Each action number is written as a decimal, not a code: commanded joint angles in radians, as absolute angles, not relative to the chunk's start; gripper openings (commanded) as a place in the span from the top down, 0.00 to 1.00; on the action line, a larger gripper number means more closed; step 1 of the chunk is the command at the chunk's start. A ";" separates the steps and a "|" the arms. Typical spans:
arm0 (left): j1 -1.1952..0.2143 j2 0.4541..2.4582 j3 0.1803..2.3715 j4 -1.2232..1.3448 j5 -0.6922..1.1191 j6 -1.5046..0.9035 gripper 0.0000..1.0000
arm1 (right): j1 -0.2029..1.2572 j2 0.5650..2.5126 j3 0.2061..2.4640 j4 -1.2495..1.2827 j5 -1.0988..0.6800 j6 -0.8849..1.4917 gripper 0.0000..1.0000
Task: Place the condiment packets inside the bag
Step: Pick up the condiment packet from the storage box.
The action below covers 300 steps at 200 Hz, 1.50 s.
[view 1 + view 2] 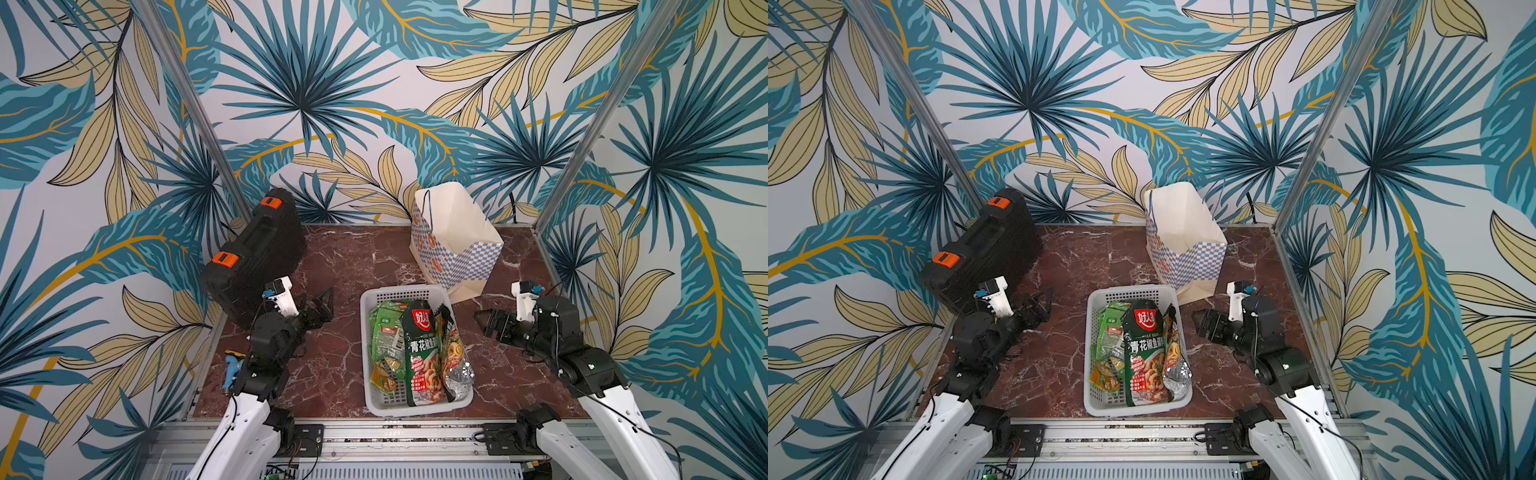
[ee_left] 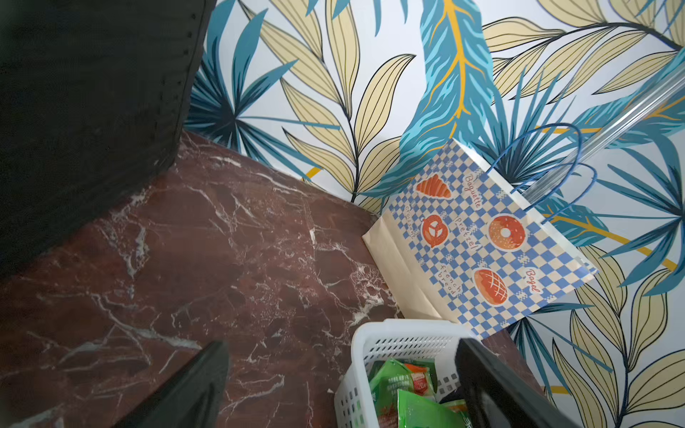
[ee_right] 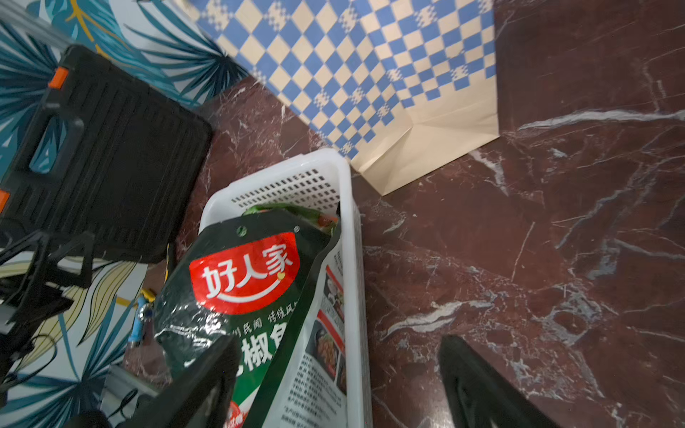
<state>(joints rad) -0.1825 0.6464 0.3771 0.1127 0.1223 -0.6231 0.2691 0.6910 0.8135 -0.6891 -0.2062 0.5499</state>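
- Condiment packets [image 1: 384, 332] lie heaped in the white perforated basket [image 1: 415, 409] at 6 o'clock on the marble table [image 1: 332, 257]. None can be seen in the bag yet. The large dark-green pouch [image 1: 422, 353] leans on top and covers part of the small green and orange sachets, so it looks like the natural first pick.
- Bag [image 1: 469, 266] stands upright at 1 o'clock with its base just beside the basket's far corner. Its mouth gapes upward, probably so a packet can be dropped straight in.
- Left gripper [image 1: 326, 301] hovers at 9 o'clock from the basket. Its jaws are spread wide and empty, and it seems parked clear of the work.
- Right gripper [image 1: 482, 322] hovers at 3 o'clock from the basket, aimed at its side wall. Its jaws stand apart with nothing held, which is likely an approach to the top pouch.
- Black case [image 1: 253, 257] stands on edge at 10 o'clock against the wall, well apart from the basket and the bag.
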 commanded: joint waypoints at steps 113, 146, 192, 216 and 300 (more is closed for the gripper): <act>-0.178 0.807 0.368 0.199 0.147 -0.638 0.00 | 0.797 0.887 0.905 -0.897 0.310 0.614 0.30; -0.185 0.839 0.371 0.222 0.170 -0.650 0.00 | 0.876 0.967 0.927 -0.917 0.377 0.627 0.42; -0.198 0.876 0.374 0.240 0.170 -0.653 0.00 | 0.940 1.058 1.016 -1.021 0.487 0.663 0.39; -0.199 0.893 0.376 0.250 0.175 -0.653 0.00 | 0.975 1.062 1.085 -1.091 0.533 0.678 0.30; -0.202 0.907 0.379 0.249 0.174 -0.653 0.00 | 1.000 1.124 1.032 -1.051 0.509 0.703 0.36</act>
<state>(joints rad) -0.1959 0.9092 0.3775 0.2222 0.1658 -0.6552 0.9951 1.0718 1.0885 -1.0592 0.5266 0.6785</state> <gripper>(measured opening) 0.999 0.679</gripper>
